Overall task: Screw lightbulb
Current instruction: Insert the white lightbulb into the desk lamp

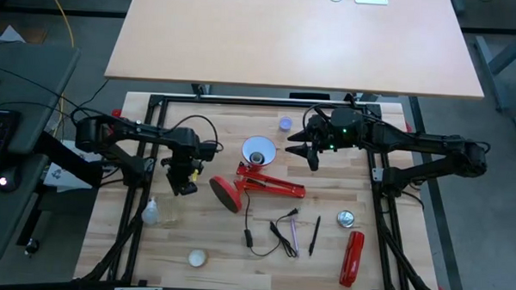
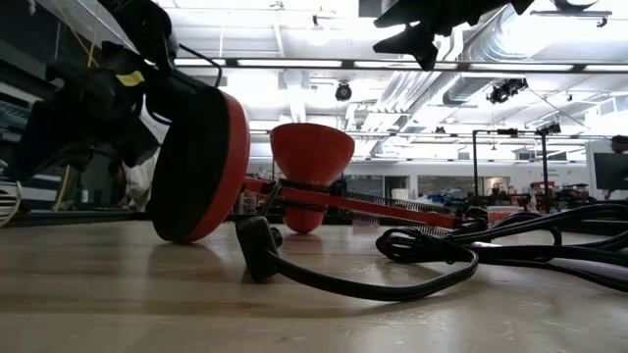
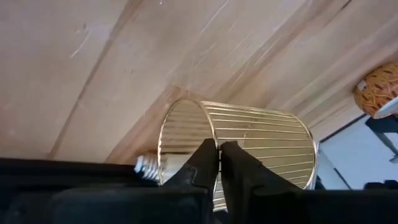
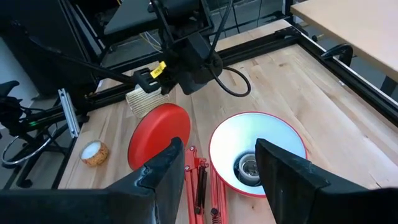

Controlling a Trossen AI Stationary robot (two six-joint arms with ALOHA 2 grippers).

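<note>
My left pincer (image 3: pixel 219 163) is closed on the gold wire basket's rim; bulb (image 3: pixel 148 165) lies behind it on the tabletop (image 3: pixel 81 68). Right pincer (image 4: pixel 217 163) open above shade (image 4: pixel 258 149). I'd release and regrasp the bulb.

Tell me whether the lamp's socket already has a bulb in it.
Empty. The right wrist view looks into the lamp shade and shows a bare metal socket, no bulb screwed in.

Red lamp (image 1: pixel 255 178) lying mid-table, left tool (image 1: pixel 184 184) beside its base, right tool (image 1: pixel 313 153) near its shade.
</note>
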